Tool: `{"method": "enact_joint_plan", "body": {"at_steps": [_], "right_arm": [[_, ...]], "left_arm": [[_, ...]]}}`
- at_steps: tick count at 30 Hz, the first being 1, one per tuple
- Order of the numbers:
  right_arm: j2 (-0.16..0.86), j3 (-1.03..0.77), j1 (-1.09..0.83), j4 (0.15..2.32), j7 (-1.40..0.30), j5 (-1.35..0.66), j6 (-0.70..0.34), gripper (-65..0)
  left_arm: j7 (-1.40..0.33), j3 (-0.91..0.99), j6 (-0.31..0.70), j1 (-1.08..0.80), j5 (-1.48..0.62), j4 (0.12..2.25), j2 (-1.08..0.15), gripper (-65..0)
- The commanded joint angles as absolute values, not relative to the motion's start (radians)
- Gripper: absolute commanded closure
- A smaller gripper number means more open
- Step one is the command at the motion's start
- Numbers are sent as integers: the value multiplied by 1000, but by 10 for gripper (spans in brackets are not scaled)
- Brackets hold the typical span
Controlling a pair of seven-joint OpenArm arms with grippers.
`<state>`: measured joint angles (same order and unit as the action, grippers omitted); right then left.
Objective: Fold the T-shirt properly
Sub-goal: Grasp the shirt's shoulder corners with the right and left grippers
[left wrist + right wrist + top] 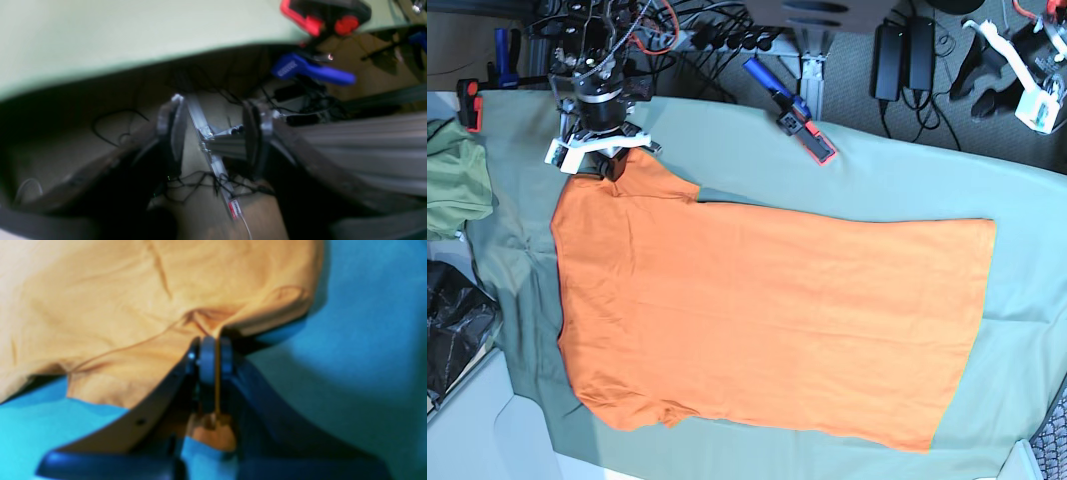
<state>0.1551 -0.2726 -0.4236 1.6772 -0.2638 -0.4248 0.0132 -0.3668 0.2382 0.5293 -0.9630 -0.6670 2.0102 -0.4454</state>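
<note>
Though blurred, right gripper pinches T-shirt (seemingly its edge).

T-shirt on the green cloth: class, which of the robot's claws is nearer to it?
Right. The right claw is shut on the T-shirt at a sleeve edge; the left claw hangs open past the table edge, off the shirt.

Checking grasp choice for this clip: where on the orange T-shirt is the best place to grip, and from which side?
Grip the T-shirt at a sleeve edge, from the table's far side. It lies flat, so only edges offer a pinchable fold; the right gripper is already shut on that hem.
</note>
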Motion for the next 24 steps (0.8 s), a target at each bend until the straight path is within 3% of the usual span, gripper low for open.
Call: {"method": "enact_joint_plan", "body": {"at_steps": [1, 7, 11, 24], "right_arm": [[163, -274, -425, 1692, -244, -422, 27, 0], [163, -274, -430, 1692, -244, -422, 27, 0], [162, -274, -429, 1692, -244, -422, 27, 0], [162, -274, -430, 1692, -244, -405, 27, 0]], "left_arm": [[-348, 252, 534, -959, -681, 2026, -453, -338], [-346, 297, 472, -855, -667, 2025, -492, -364], [-332, 303, 384, -754, -617, 1992, -550, -453], [-374, 94, 378, -314, -787, 1510, -598, -457]]}}
